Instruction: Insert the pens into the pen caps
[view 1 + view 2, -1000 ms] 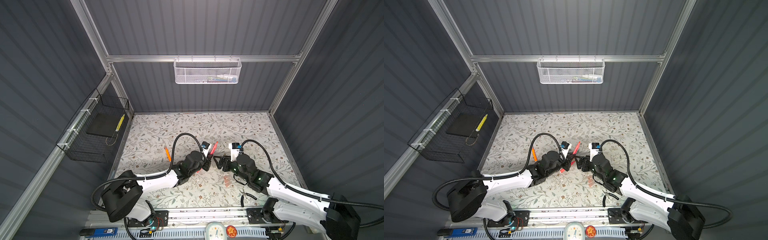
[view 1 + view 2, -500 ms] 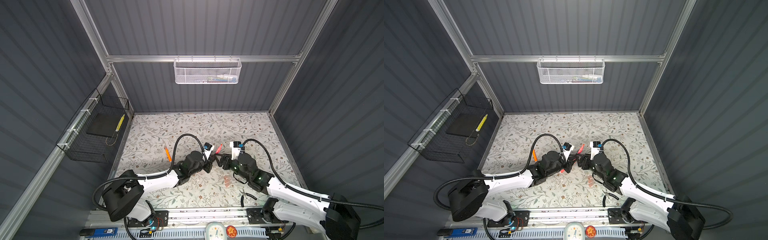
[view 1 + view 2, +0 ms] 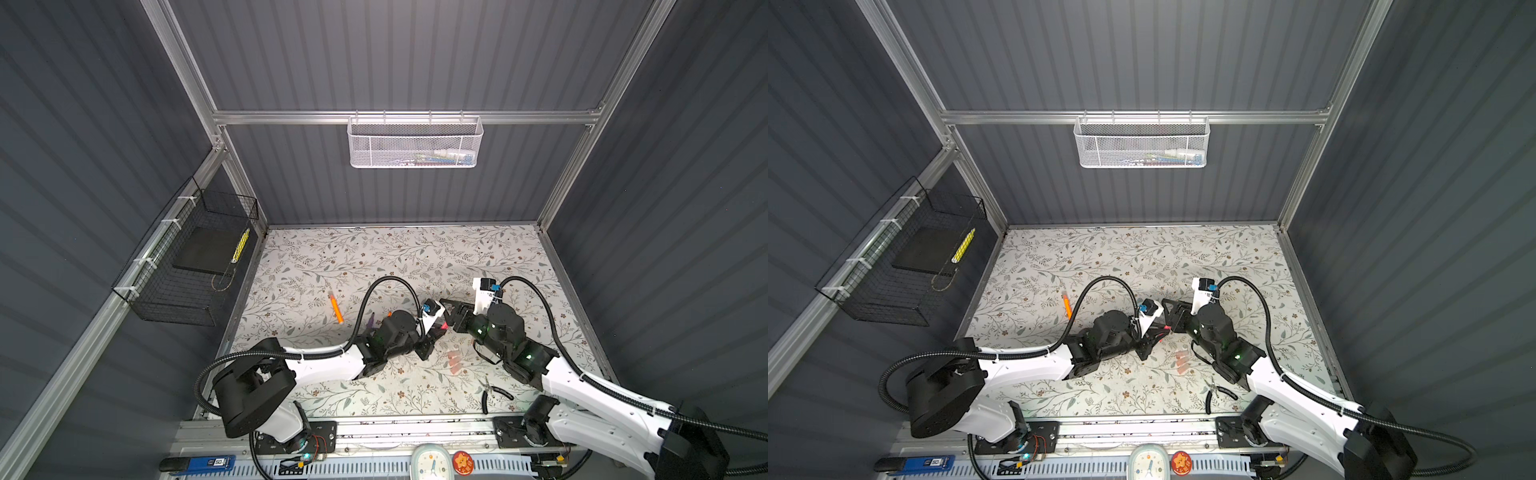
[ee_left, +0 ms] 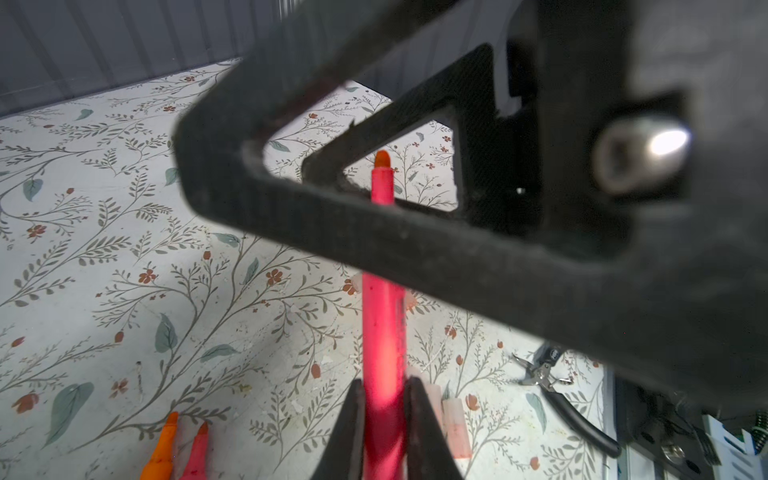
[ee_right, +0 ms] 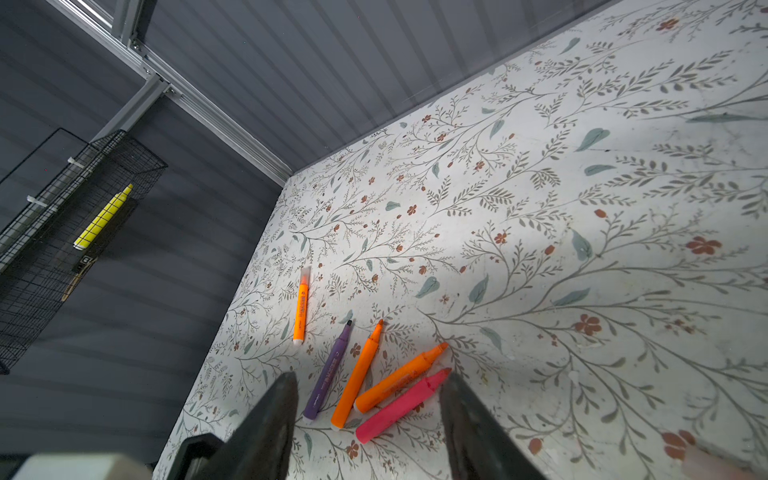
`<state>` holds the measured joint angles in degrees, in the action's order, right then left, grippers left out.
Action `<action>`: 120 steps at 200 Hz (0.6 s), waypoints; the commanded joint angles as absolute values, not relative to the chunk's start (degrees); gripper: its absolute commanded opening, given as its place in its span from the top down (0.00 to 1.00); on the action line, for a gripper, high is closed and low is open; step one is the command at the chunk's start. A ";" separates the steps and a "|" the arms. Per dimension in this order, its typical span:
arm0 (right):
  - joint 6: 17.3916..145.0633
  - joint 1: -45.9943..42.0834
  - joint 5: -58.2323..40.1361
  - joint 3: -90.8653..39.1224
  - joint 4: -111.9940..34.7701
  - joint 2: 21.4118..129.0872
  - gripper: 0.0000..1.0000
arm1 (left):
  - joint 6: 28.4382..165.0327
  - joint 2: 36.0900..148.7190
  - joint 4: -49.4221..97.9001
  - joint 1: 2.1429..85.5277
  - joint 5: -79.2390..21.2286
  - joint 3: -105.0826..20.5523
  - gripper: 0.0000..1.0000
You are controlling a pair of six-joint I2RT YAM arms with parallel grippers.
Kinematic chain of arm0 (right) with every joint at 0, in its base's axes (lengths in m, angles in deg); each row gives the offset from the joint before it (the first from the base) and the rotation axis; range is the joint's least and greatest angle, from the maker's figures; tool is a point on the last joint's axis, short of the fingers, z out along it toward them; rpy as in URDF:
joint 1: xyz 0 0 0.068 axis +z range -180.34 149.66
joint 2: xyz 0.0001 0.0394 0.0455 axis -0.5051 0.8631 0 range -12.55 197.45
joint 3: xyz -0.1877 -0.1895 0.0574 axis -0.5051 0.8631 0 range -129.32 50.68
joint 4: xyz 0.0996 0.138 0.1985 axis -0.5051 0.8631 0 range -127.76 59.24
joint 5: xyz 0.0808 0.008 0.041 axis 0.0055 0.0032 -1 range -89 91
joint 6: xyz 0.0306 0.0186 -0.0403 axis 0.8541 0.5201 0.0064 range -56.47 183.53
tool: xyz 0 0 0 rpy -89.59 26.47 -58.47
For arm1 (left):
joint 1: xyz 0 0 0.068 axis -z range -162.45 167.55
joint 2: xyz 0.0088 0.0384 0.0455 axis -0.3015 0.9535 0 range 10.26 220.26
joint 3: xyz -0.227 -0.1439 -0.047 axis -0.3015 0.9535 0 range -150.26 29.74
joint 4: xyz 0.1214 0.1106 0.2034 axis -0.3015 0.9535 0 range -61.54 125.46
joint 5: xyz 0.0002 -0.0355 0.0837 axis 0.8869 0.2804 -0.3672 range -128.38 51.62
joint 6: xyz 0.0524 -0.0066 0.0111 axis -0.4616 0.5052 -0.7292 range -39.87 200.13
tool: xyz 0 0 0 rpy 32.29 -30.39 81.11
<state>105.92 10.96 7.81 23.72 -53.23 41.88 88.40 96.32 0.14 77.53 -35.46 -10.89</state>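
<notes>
My left gripper (image 4: 384,386) is shut on a pink-red pen (image 4: 382,328), which points away from the jaws, and a finger of my right gripper crosses in front of it. In both top views the two grippers meet mid-table, left gripper (image 3: 436,332) against right gripper (image 3: 446,313). The right gripper (image 5: 369,376) is open, with the tip of the pink-red pen between its fingers. On the table beyond it lie a purple pen (image 5: 328,370), two orange pens (image 5: 357,374), a pink-red pen (image 5: 401,405) and an orange pen (image 5: 302,307) with a pale cap on it. Loose pen caps (image 3: 454,360) lie just in front of the grippers.
Black-handled pliers (image 3: 494,392) lie at the front right of the floral table. A white mesh basket (image 3: 415,143) hangs on the back wall. A black wire basket (image 3: 187,266) hangs on the left wall. A clock (image 3: 430,461) stands at the front edge.
My left gripper has carried the pink-red pen to the right and lowered it against the right gripper. The right gripper's fingers have narrowed but stay open.
</notes>
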 commanded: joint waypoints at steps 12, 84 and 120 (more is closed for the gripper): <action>105.98 10.92 7.82 23.09 -52.30 43.13 0.53 | 86.55 96.31 0.21 78.09 -33.64 -12.59 1.00; 106.08 10.84 7.36 23.26 -51.82 41.81 0.90 | 86.63 96.57 0.25 78.02 -33.96 -12.71 1.00; 105.89 10.94 6.43 23.39 -51.87 41.11 0.98 | 86.85 96.66 0.51 78.08 -34.24 -12.81 1.00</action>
